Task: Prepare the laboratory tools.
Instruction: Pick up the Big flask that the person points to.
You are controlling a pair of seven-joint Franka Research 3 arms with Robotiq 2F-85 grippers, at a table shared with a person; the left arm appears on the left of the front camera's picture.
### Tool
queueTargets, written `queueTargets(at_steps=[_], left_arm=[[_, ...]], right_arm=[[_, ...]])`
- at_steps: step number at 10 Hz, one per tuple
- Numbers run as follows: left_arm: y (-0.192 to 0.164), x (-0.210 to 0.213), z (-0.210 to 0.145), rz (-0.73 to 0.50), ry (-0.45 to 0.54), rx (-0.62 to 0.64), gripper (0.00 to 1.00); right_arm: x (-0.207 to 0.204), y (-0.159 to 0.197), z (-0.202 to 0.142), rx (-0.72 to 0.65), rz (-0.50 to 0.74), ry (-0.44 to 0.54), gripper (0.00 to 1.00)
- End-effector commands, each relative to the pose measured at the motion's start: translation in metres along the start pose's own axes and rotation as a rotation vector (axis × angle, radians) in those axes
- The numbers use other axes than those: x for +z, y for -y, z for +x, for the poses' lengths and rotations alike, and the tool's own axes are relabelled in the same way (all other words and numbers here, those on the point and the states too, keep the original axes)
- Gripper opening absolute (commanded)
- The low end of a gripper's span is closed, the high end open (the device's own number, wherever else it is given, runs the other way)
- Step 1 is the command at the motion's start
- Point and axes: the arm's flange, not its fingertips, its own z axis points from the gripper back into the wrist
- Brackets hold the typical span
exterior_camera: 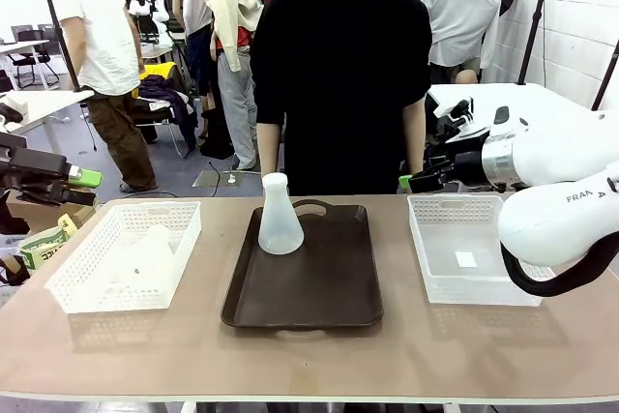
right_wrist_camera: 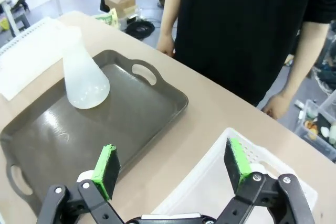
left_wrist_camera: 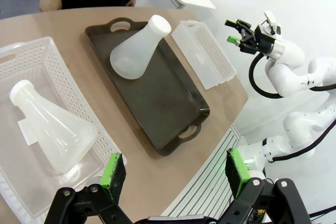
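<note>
Front view: one flask (exterior_camera: 280, 218) stands upright on the brown tray (exterior_camera: 329, 287), neck straight up; the second flask (exterior_camera: 145, 254) lies in the left basket (exterior_camera: 73, 282). Left wrist view: its long axis lies flat along the basket, neck toward picture's upper left; left hand (left_wrist_camera: 176, 167) spread wide, empty. Right wrist view: right hand (right_wrist_camera: 170, 163) released, above the surface (right_wrist_camera: 210, 108)

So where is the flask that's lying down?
The lying flask rests inside the white mesh basket at the robot's left in the front view, beside the dark brown tray holding the upright flask.
</note>
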Motion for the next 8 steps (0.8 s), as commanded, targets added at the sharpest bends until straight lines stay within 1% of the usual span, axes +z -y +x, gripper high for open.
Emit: queueTargets(at_steps=[1,8], left_arm=[[-0.0023,-0.0014,-0.0012,-0.019,0.024,-0.019,1.0],[-0.0023,-0.0014,-0.0012,-0.019,0.024,-0.019,1.0]], right_arm=[[0.0107,-0.0053,-0.0017,-0.005,-0.017,0.079,1.0],[0.0107,-0.0053,-0.0017,-0.005,-0.017,0.079,1.0]])
